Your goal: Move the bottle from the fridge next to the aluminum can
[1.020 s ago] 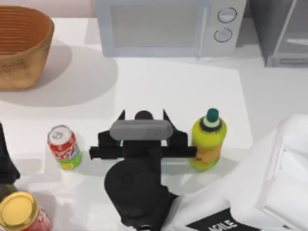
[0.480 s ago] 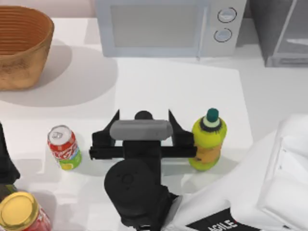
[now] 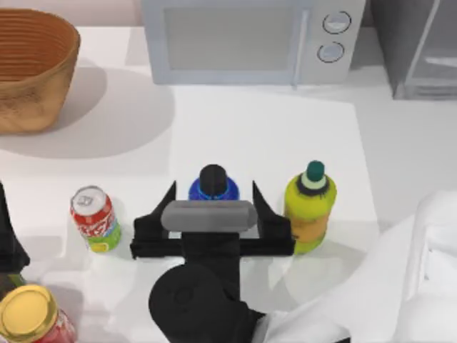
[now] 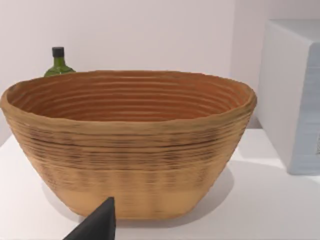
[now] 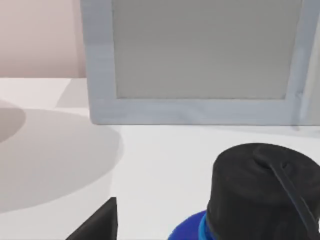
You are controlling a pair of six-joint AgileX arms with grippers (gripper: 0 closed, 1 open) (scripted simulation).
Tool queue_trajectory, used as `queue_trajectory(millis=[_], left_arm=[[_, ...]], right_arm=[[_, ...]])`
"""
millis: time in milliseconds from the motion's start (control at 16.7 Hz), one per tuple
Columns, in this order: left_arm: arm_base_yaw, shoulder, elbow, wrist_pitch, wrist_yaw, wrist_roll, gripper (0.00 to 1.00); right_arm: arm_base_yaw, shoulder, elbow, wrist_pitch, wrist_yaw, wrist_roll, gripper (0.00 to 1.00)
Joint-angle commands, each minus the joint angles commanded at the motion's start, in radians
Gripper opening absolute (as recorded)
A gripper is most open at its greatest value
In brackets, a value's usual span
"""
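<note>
The bench is seen from above, with the fridge at its 2 o'clock corner and the microwave at 12 o'clock. A woven basket stands at 10 o'clock. The right arm reaches in from 6 o'clock, and the right gripper is placed near the middle of the bench, its jaws spread wide apart on either side of the bottle and not touching it. The bottle is set upright on the bench, well out of the fridge, between the aluminum can at its 9 o'clock and the yellow-green bottle at its 3 o'clock. Some bare bench is left between bottle and can. The delivery is therefore judged done or almost done; only the clearing of the right arm seems left. A red jar sits at 7 o'clock. The left gripper is parked at the 8 o'clock edge; its jaws cannot be told.
</note>
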Motion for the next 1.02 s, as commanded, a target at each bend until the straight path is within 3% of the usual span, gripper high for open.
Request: queue_trajectory(millis=[480,720,1020], left_arm=[[0.0,0.0,0.0,0.0,0.0,0.0,1.0],[0.0,0.0,0.0,0.0,0.0,0.0,1.0],[0.0,0.0,0.0,0.0,0.0,0.0,1.0]], right_arm=[[-0.021,-0.057,-0.01,-0.019,-0.037,-0.005,1.0],[-0.127,-0.277,-0.081,-0.101,-0.171,-0.028,1.0],[-0.378,-0.712,-0.26,-0.294,-0.418,-0.072,1.0]])
